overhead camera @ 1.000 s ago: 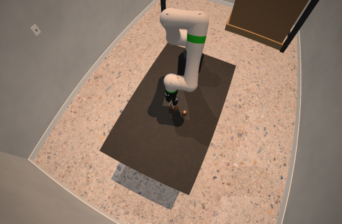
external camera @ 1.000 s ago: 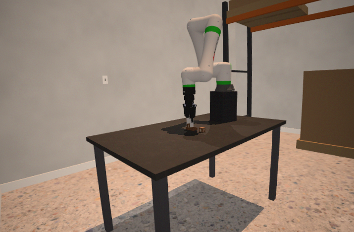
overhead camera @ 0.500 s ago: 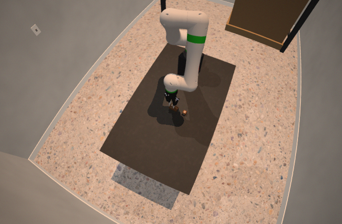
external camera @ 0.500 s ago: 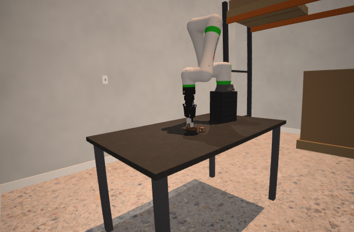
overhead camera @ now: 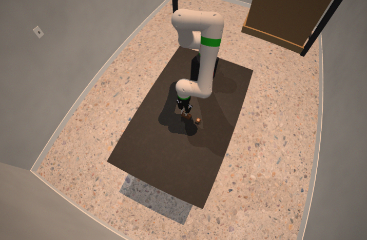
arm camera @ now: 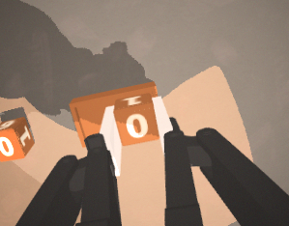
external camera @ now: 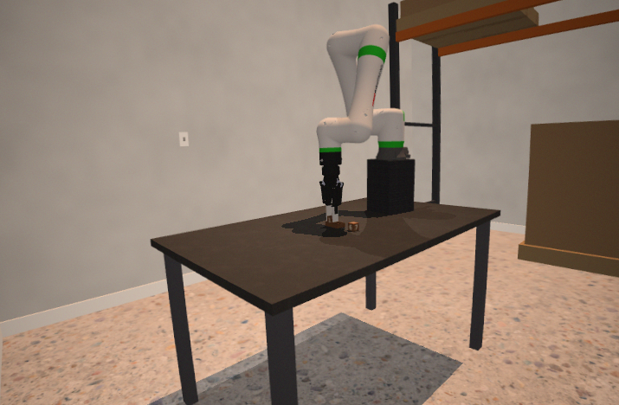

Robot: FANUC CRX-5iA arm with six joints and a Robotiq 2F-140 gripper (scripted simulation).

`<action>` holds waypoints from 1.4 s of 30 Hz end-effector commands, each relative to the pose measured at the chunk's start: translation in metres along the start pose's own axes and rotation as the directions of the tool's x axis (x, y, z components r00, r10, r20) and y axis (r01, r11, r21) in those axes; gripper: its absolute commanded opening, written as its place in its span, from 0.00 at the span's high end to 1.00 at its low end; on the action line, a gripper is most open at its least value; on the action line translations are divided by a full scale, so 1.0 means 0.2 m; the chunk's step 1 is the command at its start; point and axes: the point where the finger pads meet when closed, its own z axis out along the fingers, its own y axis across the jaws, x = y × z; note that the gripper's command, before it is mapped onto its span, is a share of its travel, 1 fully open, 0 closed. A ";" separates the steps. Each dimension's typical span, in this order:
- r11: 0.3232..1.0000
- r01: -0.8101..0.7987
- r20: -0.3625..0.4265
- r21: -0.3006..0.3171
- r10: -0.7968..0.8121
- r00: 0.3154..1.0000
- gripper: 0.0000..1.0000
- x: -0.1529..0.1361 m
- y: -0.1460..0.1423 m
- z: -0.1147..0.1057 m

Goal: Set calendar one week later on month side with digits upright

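My gripper (overhead camera: 185, 113) (external camera: 332, 217) (arm camera: 136, 116) points down and is shut on an orange cube (arm camera: 143, 136), one pale fingertip on each side. The cube shows a white 0 on the face toward the wrist camera and another mark, partly seen, on its far face. It is at the right part of the orange-brown tray (overhead camera: 188, 116) (external camera: 338, 225) (arm camera: 109, 93); whether its underside touches the tray's floor is hidden. A second orange cube (overhead camera: 198, 120) (external camera: 352, 227) (arm camera: 14, 138) stands on the table outside the tray, showing a 0, a 1 and a third mark.
The dark table (overhead camera: 158, 153) (external camera: 252, 258) carries the arm's black pedestal (external camera: 390, 186) toward its back. The arm's shadow lies around the tray. The second cube is a short way from one end of the tray. A shelf rack (external camera: 435, 143) stands behind, off the table.
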 end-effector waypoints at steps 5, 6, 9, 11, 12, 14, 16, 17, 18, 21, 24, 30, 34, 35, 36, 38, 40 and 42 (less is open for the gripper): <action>1.000 0.000 0.000 0.000 0.000 1.000 0.83 0.00 0.00 0.00; 1.000 0.000 0.000 0.000 0.000 1.000 0.83 0.00 0.00 0.00; 1.000 0.000 0.000 0.000 0.000 1.000 0.80 0.00 0.00 0.00; 1.000 0.000 0.000 0.000 0.000 1.000 0.80 0.00 0.00 0.00; 1.000 0.000 0.000 0.000 0.000 1.000 0.78 0.00 0.00 0.00; 1.000 0.000 0.000 0.000 0.000 1.000 0.78 0.00 0.00 0.00; 1.000 0.000 0.000 0.000 0.000 1.000 0.76 0.00 0.00 0.00; 1.000 0.000 0.000 0.000 0.000 1.000 0.76 0.00 0.00 0.00; 1.000 0.000 0.000 0.000 0.000 1.000 0.73 0.00 0.00 0.00; 1.000 0.000 0.000 0.000 0.000 1.000 0.71 0.00 0.00 0.00; 1.000 0.000 0.000 0.000 0.000 1.000 0.71 0.00 0.00 0.00; 1.000 0.000 0.000 0.000 0.000 1.000 0.71 0.00 0.00 0.00; 1.000 0.000 0.000 0.000 0.000 1.000 0.71 0.00 0.00 0.00; 1.000 0.000 0.000 0.000 0.000 1.000 0.71 0.00 0.00 -0.01; 1.000 0.000 0.000 0.000 0.000 1.000 0.71 0.00 0.00 -0.02; 1.000 0.000 0.000 0.000 0.000 1.000 0.71 0.00 0.00 -0.04; 1.000 0.000 0.000 0.000 0.000 1.000 0.71 0.00 0.00 -0.07; 1.000 0.000 0.000 0.000 0.000 1.000 0.71 0.00 0.00 -0.11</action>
